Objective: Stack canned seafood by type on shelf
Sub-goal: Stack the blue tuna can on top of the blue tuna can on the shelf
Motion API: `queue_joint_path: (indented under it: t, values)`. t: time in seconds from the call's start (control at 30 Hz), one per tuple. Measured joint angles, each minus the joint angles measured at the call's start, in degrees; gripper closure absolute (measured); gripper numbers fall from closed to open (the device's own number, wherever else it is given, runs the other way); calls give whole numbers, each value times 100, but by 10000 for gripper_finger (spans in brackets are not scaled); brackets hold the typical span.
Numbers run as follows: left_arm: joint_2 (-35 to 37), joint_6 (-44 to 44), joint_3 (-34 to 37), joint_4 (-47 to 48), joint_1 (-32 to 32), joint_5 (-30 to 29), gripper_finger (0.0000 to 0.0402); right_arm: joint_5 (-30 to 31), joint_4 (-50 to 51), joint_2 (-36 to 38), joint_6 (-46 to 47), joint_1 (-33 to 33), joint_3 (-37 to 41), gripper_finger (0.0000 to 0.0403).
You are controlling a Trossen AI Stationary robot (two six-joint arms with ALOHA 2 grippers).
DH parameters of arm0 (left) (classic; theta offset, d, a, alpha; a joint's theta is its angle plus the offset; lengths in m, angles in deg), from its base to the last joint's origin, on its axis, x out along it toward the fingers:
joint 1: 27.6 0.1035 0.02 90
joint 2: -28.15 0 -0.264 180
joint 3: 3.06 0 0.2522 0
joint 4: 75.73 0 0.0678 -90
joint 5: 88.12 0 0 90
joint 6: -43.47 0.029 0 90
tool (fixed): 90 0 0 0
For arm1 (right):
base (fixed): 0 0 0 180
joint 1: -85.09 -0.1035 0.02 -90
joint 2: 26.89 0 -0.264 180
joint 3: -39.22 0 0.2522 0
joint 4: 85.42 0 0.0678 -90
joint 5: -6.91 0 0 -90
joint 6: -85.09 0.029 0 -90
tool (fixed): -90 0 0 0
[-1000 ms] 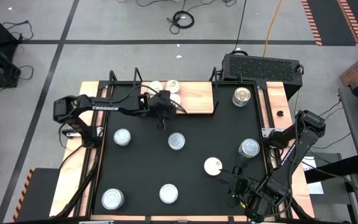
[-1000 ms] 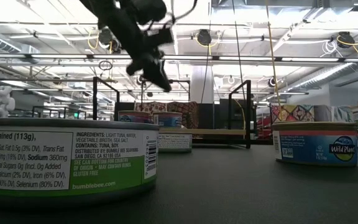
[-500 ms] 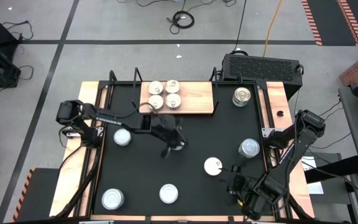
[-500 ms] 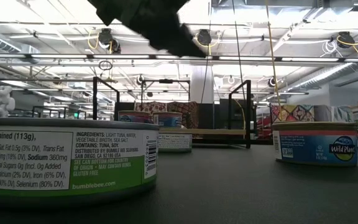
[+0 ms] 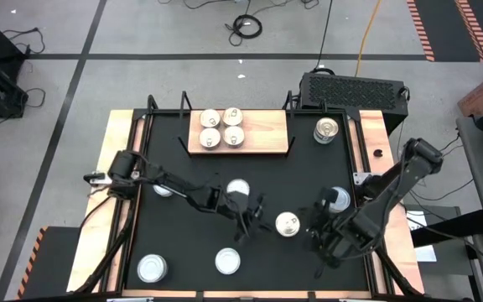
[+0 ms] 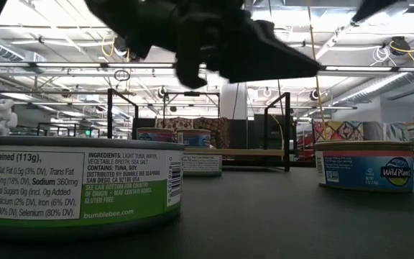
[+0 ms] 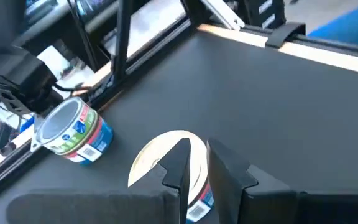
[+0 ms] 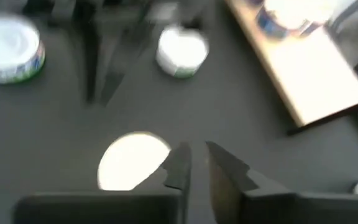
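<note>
1. My left gripper [image 5: 248, 220] hangs over the middle of the black tabletop [image 5: 191, 252], its fingers [image 7: 178, 163] nearly pressed together with only a slim gap, pinching nothing.
2. Just beyond those fingers sits a white-topped tin [image 5: 288, 224]; a silvery-topped tin [image 5: 238, 190] lies close behind my left arm.
3. My right gripper [image 5: 324, 239] hovers near the tabletop's right side, just beside the same white-topped tin, fingers [image 8: 179, 165] drawn close and holding nothing.
4. The shelf [image 5: 267, 134], a pale wooden board with thin black rods at its ends, lies at the far edge; four round tins [image 5: 222, 128] sit on its left part, touching in a square, its right part bare wood.
5. Open black surface stretches between the shelf and both grippers.
6. Loose tins lie well apart: one at the far right corner [image 5: 326, 130], one by the right edge [image 5: 336, 198], two along the near edge [image 5: 152, 268] [image 5: 227, 261].
7. In the low view a green-labelled tuna tin [image 6: 77, 187] stands close, short, round and metal-rimmed.
</note>
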Motion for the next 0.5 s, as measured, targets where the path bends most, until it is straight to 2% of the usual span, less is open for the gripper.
queue_joint_path:
  t: [0.1, 0.23, 0.37, 0.5]
  values:
    - [-97, 28, -485, 714, -146, -329, 344, 235, -137, 250, -68, 7, 187, 397]
    - [-95, 26, -1106, 1593, -293, -532, 326, -12, -509, 533, 251, 103, 770, 399]
    - [-89, 28, -1426, 2055, -381, -536, 281, -596, -949, 894, 695, 166, 1306, 401]
    - [-89, 26, -1437, 2055, -393, -605, 233, -777, -1617, 1159, 329, 151, 1632, 402]
